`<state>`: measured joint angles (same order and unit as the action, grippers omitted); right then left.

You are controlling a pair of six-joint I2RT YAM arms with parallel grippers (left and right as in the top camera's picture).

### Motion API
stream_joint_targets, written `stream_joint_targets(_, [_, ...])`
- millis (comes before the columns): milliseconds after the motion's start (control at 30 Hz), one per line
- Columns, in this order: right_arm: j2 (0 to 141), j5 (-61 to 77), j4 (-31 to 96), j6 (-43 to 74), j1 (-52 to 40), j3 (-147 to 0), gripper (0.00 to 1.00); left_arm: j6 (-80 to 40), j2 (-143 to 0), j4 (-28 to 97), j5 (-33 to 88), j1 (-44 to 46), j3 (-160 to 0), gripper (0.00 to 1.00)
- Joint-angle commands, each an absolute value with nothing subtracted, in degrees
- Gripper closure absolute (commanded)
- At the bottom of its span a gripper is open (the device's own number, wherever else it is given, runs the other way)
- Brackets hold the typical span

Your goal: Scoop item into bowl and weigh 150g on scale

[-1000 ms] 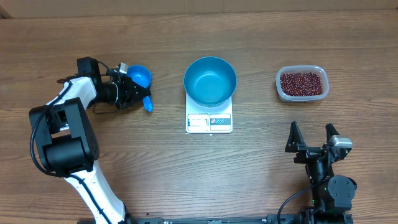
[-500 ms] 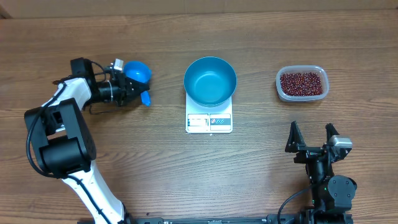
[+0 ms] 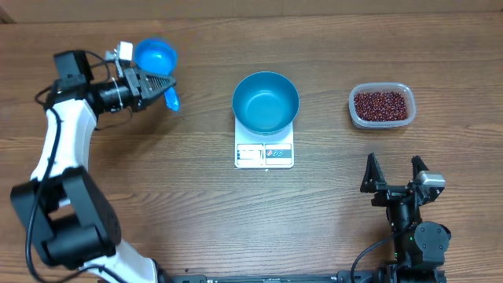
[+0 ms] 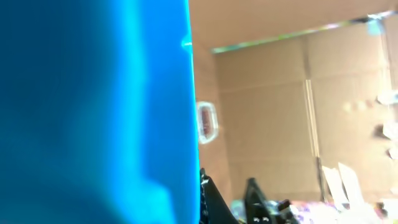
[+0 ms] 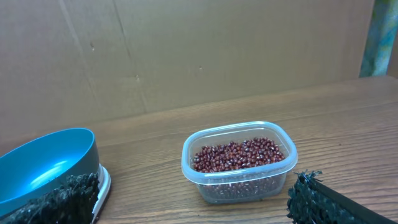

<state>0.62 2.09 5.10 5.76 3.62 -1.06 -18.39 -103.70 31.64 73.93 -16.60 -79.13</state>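
The blue scoop (image 3: 155, 55) is lifted at the far left, its handle held by my shut left gripper (image 3: 157, 82). In the left wrist view the scoop (image 4: 93, 112) is a blur filling the left half, with a dark finger (image 4: 216, 202) beside it. The blue bowl (image 3: 265, 102) stands empty on the white scale (image 3: 264, 155) at the table's middle. The item, red-brown beans (image 3: 382, 104), lies in a clear tub (image 3: 354, 110) at the back right. My right gripper (image 3: 393, 177) rests open near the front right, with the beans (image 5: 239, 155) and the bowl (image 5: 43, 165) ahead of it.
The left arm (image 3: 59, 149) arches along the table's left side. Bare wood lies between the scale and the tub (image 5: 239, 183). A cardboard wall (image 5: 186, 56) closes off the back of the table.
My left gripper has lifted the blue scoop off the table and carried it back and to the left. The right arm, bowl, scale and tub have not moved.
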Motion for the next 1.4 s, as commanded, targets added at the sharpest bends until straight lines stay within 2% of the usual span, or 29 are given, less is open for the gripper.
stream_joint_targets(0, [0.27, 1.54, 4.73, 5.58, 3.55, -0.47, 0.00, -23.51, -99.20, 31.51, 78.02, -16.08, -80.42, 0.96])
stream_joint_targets(267, [0.27, 1.02, 2.39, 5.58, 3.55, -0.47, 0.00, -25.78, -96.38, 31.40, 84.47, -14.13, -80.42, 0.96])
stream_joint_targets(367, [0.27, 1.76, -2.09, 5.63, 3.55, -0.47, 0.00, -25.76, -96.40, 31.42, 85.19, -13.06, -80.42, 0.96])
stream_joint_targets(467, [0.27, 7.14, -9.32, 5.58, 3.55, -0.60, 0.00, -25.76, -96.40, 31.38, 85.19, -11.55, -80.42, 0.96])
stream_joint_targets(567, [0.56, 12.53, -8.99, 5.63, 3.55, -3.66, 0.00, -25.78, -96.40, 30.24, 85.17, -9.58, -80.42, 0.96])
stream_joint_targets(867, [16.40, 16.14, 11.64, 5.63, 3.55, -33.06, 0.00, -31.79, -96.40, 19.27, 85.08, -5.04, -80.42, 0.96])
stream_joint_targets(1167, [43.70, 26.57, 47.13, 6.02, 3.53, -72.62, 0.00, -46.26, -96.40, 2.70, 83.81, -0.12, -80.42, 0.96])
stream_joint_targets(1367, [51.86, 40.40, 52.99, 5.98, 3.53, -81.06, 0.00, -55.35, -96.40, -6.52, 83.18, 3.16, -80.42, 0.96])
